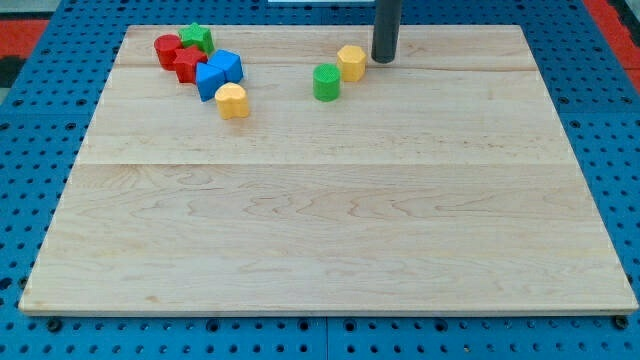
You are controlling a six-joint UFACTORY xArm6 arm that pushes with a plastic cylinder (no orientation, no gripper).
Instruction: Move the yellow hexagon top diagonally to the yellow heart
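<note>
Near the tabletop's (pixel 330 230) top edge, the yellow hexagon (pixel 351 62) sits beside my tip (pixel 385 59), touching a green cylinder (pixel 327 82). The yellow heart (pixel 232 101) lies toward the top-left corner. No jaws exist.

Single view, raised and angled down from the near edge, whole wooden board (pixel 330 230) in frame
</note>
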